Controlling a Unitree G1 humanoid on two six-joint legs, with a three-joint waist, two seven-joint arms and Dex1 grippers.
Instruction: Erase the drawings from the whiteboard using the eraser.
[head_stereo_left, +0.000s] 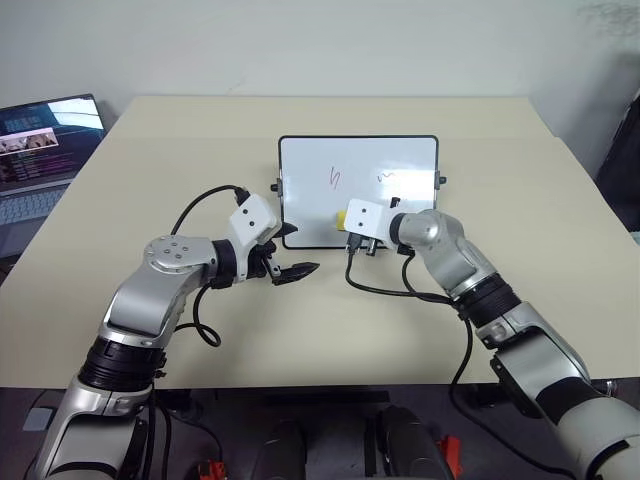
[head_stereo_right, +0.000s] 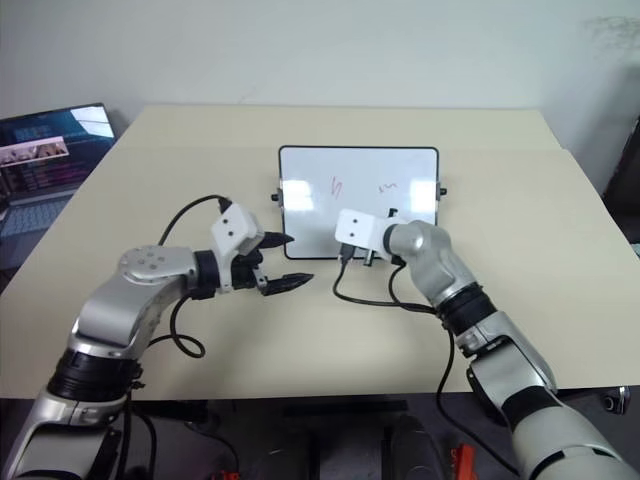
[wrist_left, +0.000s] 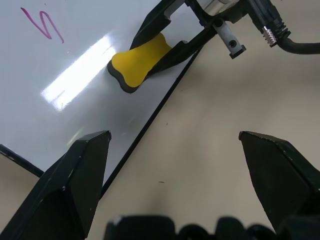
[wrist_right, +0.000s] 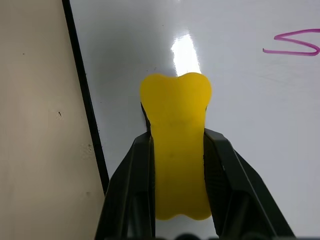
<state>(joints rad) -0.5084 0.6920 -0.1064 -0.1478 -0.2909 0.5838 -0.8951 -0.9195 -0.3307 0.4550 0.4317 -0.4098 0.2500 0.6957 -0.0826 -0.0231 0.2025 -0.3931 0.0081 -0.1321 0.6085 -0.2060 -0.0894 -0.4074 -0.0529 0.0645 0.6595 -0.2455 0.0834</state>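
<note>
A bright yellow eraser (wrist_right: 176, 150) on a glossy white whiteboard (head_stereo_left: 400, 160) (thin black frame) bearing red drawings (head_stereo_left: 334, 178).
</note>
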